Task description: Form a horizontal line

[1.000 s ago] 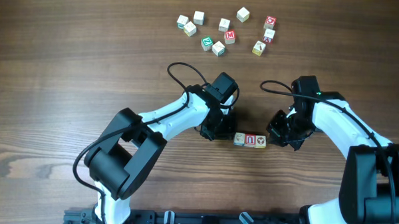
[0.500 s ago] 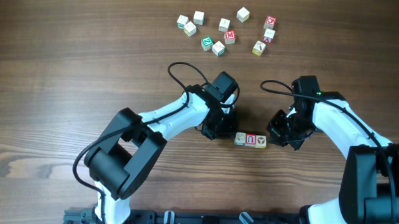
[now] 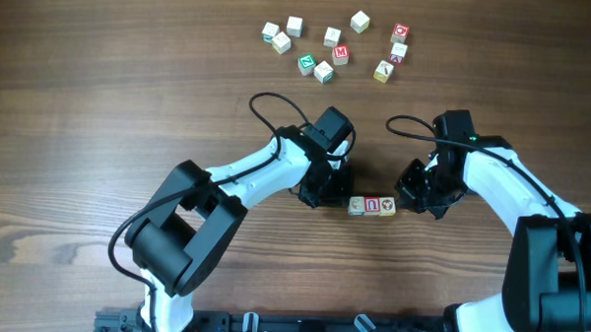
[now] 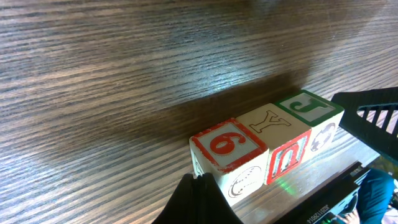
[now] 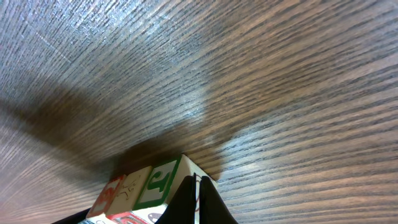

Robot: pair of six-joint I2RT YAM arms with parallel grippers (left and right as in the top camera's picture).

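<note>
Change is small in the last second: my right gripper [image 5: 195, 188] moves a little away from me, toward the far side, and the right cube [image 3: 386, 205] comes slightly up, so the three cubes now lie more level than one second ago, when that end was hanging a bit toward me. My left gripper [image 4: 198, 186] stays where it was, at the other end, just beside the left cube [image 3: 356, 205]. Both grippers are fully closed and hold nothing; I use the closed tips only as pushers and stops. The row sits on the table [image 3: 101, 100] between my two grippers, in front of me, with the red middle cube [image 3: 371, 204] touching its neighbour on each side, as the left wrist view also shows. The right tip seems to touch the right cube, but I cannot tell this for sure. The loose cubes [image 3: 331, 47] at the far side are well apart and are not disturbed. I judge that the line is nearly finished, or finished, and that only a careful retreat of both tips remains, without dragging the end cubes out of line.
</note>
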